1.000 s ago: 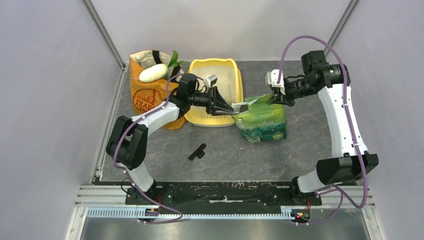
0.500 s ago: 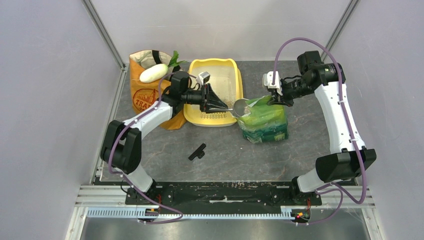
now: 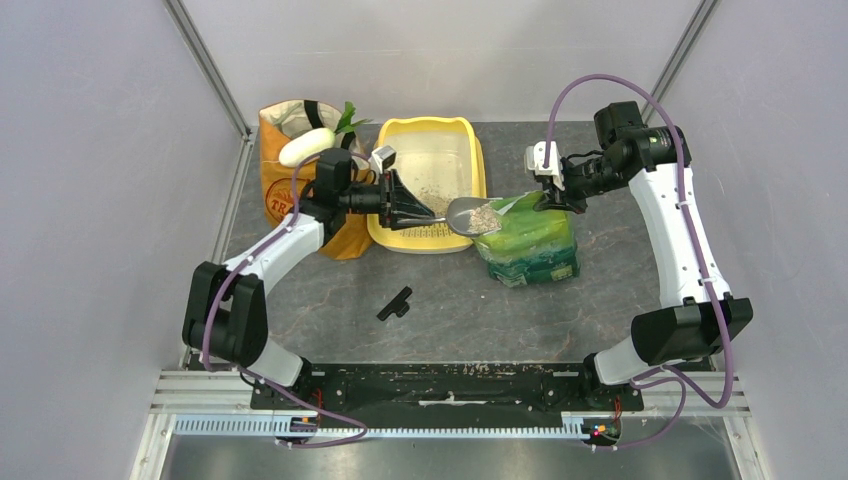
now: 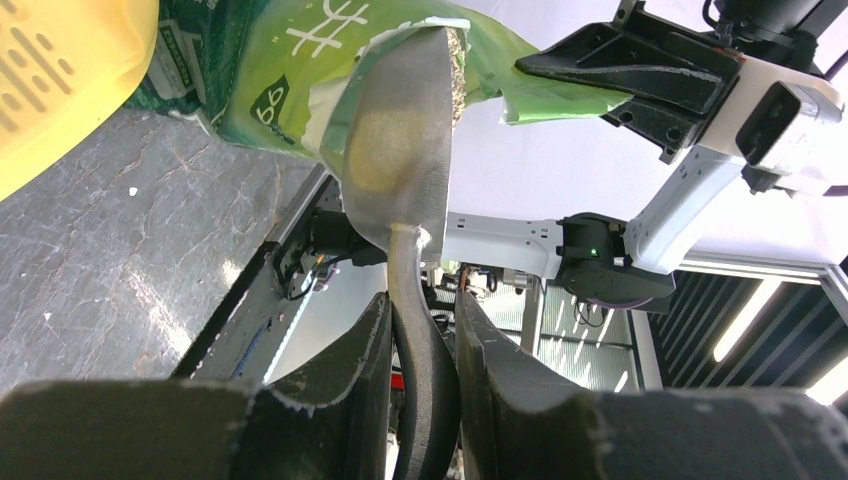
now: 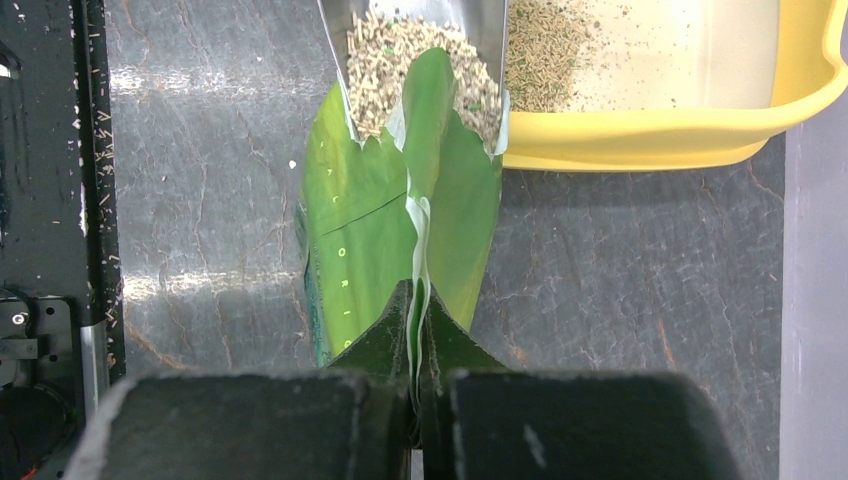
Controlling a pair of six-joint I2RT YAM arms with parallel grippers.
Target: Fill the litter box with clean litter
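Observation:
The yellow litter box (image 3: 425, 124) stands at the back middle with a thin patch of grey-brown litter (image 3: 432, 190) in its pale basin. My left gripper (image 3: 428, 213) is shut on the handle of a greyish scoop (image 3: 475, 215). The scoop holds a heap of litter and hangs between the box's near right corner and the mouth of the green foil bag (image 3: 530, 240). In the left wrist view the scoop (image 4: 395, 130) is seen from below, clamped in my left gripper (image 4: 422, 310). My right gripper (image 3: 548, 200) is shut on the bag's torn top flap (image 5: 400, 220), also seen in the right wrist view (image 5: 417, 300), with the loaded scoop (image 5: 400, 50) and box (image 5: 650, 145) beyond.
An orange paper grocery bag (image 3: 290, 170) with a white vegetable (image 3: 305, 147) stands left of the box, close to my left arm. A small black part (image 3: 395, 303) lies on the grey tabletop in front. Pale walls close in the left, right and back.

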